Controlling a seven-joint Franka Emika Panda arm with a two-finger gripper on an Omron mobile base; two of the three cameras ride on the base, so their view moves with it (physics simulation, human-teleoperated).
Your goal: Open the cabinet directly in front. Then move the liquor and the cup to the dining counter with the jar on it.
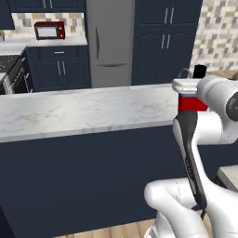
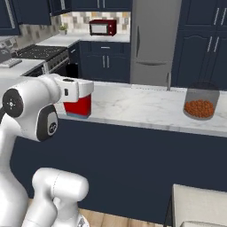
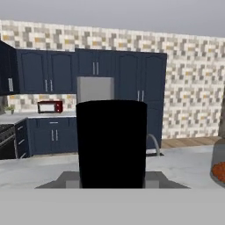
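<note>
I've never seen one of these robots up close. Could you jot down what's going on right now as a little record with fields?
Place: simulated kitchen, dark navy cabinets
Robot: white arm facing the dining counter
Gripper: jaws closed around the liquor, gripped near its black cap
Liquor: upright, its base at the marble top near the counter's front edge
Jar: on the same counter, apart from the bottle
Background: red microwave, grey refrigerator

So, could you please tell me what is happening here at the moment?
The arm's end effector is gripping the liquor from the side, its red body resting on or just over the dining counter. The jar stands further along the same marble top. In the hand view, the bottle's black cap sits right before the camera.
</note>
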